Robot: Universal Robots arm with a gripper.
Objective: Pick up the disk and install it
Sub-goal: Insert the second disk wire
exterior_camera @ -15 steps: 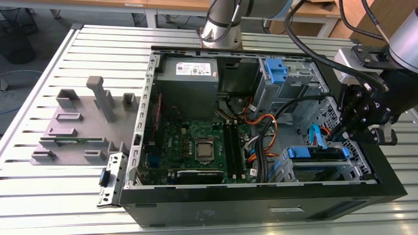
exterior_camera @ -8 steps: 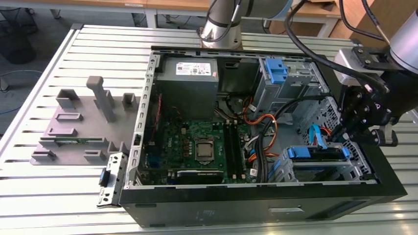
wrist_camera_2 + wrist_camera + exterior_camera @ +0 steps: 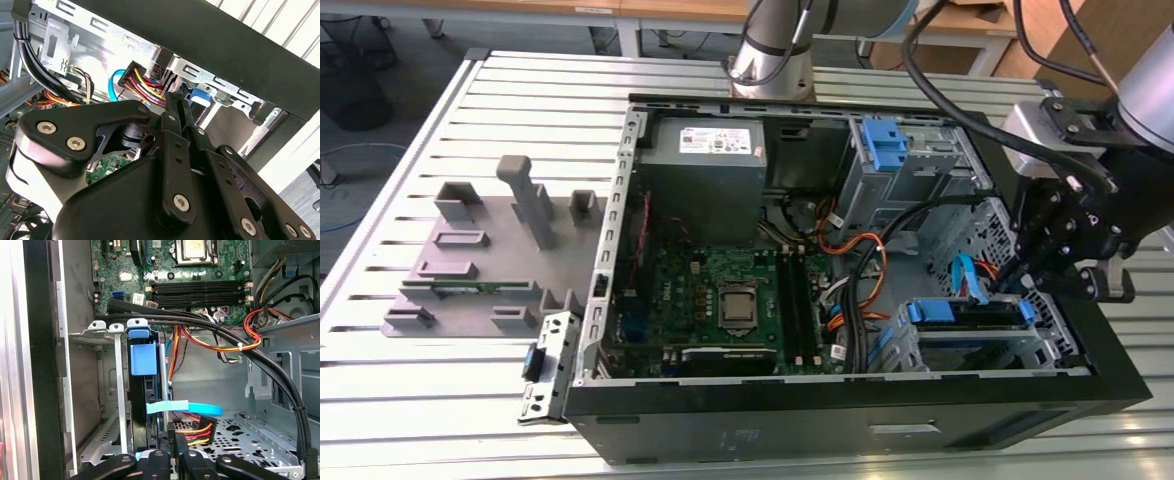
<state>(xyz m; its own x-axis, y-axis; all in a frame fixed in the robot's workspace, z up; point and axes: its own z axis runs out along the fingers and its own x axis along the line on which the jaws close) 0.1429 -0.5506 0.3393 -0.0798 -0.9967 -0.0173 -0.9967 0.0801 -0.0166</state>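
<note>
A black multi-link robot gripper (image 3: 1067, 262) hangs over the 4 o'clock corner of an open black tower computer case (image 3: 854, 415) in the exterior view, just above the silver sheet-metal drive cage (image 3: 987, 345). The disk (image 3: 970, 312), a flat silver-grey hard drive in a blue plastic carrier, sits edge-up in that cage. In the first wrist view its blue carrier tab (image 3: 143, 356) stands between the cage's metal rails, with the gripper's black linkage at 6 o'clock below it. The fingers are closed; whether they hold the carrier cannot be told.

Seating the drive well likely calls for a straight push along the rails, keeping the carrier square and clear of the light-blue flat data cable (image 3: 184, 407) and the red, yellow and orange power wires (image 3: 195, 430) that crowd just beside it. A tilted carrier could bind.

The case lies on a pale slatted aluminium table (image 3: 494, 390). At 9 o'clock rests a grey plastic fixture plate with upright posts (image 3: 487, 250). Wooden desks (image 3: 534, 10) line the 12 o'clock edge. The green motherboard (image 3: 734, 300) fills the case centre.
</note>
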